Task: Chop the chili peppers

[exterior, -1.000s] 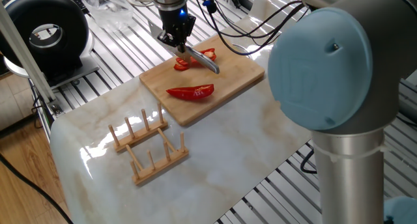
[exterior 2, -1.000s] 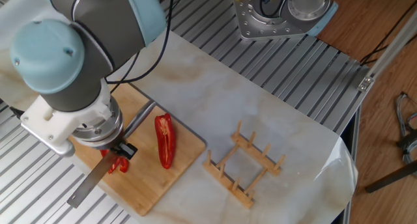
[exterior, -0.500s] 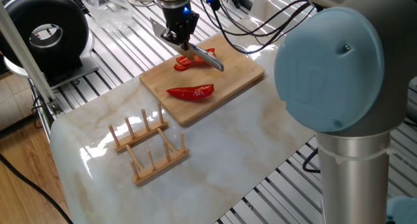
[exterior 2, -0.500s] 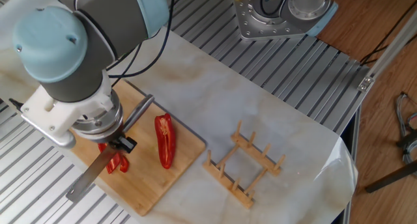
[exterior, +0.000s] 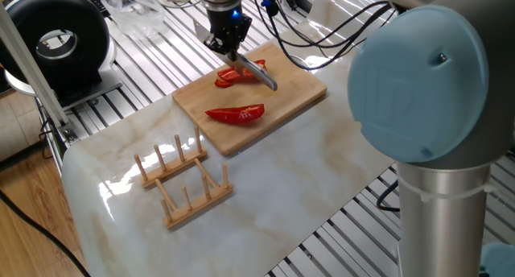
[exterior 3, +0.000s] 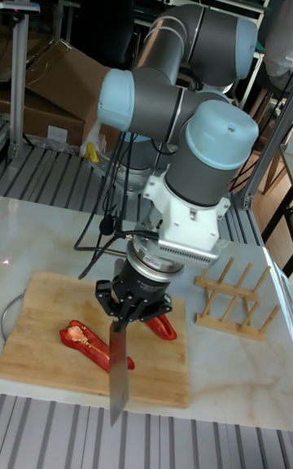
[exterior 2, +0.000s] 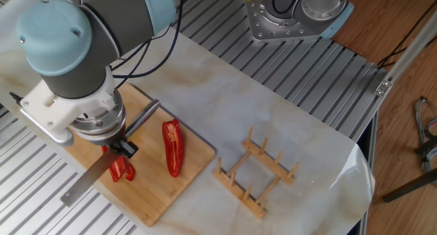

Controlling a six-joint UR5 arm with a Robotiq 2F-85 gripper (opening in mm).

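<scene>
The claw [exterior 3: 130, 304] is clamped on a knife [exterior 3: 118, 371], blade crossing 1 chili pepper half [exterior: 232, 76] directly beneath it on the cutting board [exterior 2: 160, 194]. The other half [exterior 2: 172, 148] lies just beside, long axis at an angle to the blade.

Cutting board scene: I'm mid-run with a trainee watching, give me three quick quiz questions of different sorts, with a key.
1. True or false: the gripper is shut on the knife.
2. How many chili peppers lie on the cutting board? A) one B) two C) four
3. Fill in: the wooden rack stands on the ___ tabletop, off the board.

Key: 1 true; 2 B; 3 marble
</scene>
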